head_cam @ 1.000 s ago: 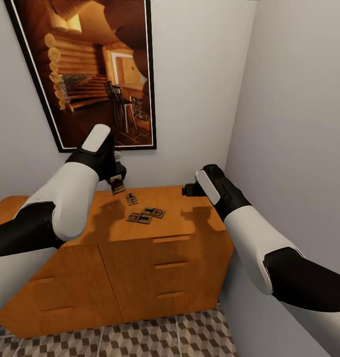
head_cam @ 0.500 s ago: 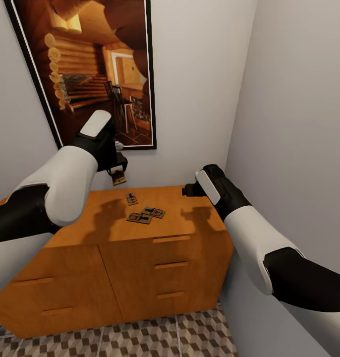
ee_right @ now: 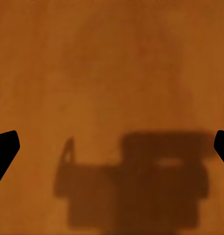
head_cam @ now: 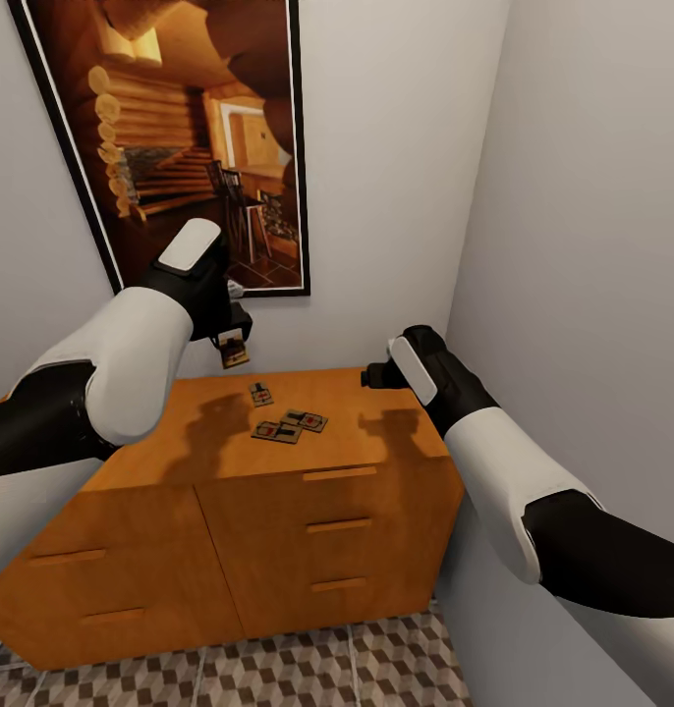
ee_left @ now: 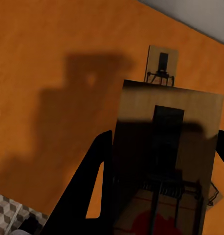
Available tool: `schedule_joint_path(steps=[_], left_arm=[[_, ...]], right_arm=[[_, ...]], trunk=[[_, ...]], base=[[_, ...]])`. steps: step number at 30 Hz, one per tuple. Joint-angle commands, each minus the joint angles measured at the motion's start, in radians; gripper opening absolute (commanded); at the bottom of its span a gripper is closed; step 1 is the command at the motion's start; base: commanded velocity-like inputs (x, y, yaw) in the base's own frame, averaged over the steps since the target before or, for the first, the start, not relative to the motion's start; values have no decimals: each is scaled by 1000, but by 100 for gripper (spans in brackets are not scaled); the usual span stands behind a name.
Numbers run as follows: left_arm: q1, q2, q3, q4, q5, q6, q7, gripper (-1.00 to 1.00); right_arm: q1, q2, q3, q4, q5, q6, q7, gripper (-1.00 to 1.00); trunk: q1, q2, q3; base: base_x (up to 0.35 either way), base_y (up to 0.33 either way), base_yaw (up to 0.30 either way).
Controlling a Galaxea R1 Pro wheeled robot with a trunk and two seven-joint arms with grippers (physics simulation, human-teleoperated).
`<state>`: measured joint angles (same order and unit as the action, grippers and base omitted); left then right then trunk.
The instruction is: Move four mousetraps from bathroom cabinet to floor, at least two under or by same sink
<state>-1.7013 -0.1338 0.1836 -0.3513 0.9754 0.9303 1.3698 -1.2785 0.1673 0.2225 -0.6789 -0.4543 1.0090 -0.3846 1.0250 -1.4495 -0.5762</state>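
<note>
My left gripper (head_cam: 232,348) is shut on one small brown mousetrap (head_cam: 235,354) and holds it in the air above the back of the orange cabinet top (head_cam: 376,403). In the left wrist view that held mousetrap (ee_left: 168,156) sits between the dark fingers (ee_left: 90,196), and another mousetrap (ee_left: 162,65) lies on the wood below. Three mousetraps rest on the cabinet top: one alone (head_cam: 261,394) and two side by side (head_cam: 278,431) (head_cam: 306,420). To their right my right gripper (head_cam: 369,375) hovers over bare wood, open, with its fingertips (ee_right: 4,147) far apart. The sink is out of view.
The wooden cabinet (head_cam: 308,550) with drawer fronts fills a corner between the back wall and the right wall (head_cam: 592,245). A large framed picture (head_cam: 180,137) hangs just behind my left arm. The cube-patterned bathroom floor (head_cam: 278,673) shows below the cabinet front.
My left gripper has risen a little with the mousetrap in it, away from the cabinet top. The right arm and the three lying mousetraps have stayed put.
</note>
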Motion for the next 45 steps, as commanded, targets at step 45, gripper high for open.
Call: schedule_joint_path(steps=[45], left_arm=[[15, 13, -2, 71, 7, 12, 12, -100]], right_arm=[[-70, 0, 757, -215, -145, 2, 643, 100]], trunk=[[0, -1, -1]], base=[[-72, 0, 0]])
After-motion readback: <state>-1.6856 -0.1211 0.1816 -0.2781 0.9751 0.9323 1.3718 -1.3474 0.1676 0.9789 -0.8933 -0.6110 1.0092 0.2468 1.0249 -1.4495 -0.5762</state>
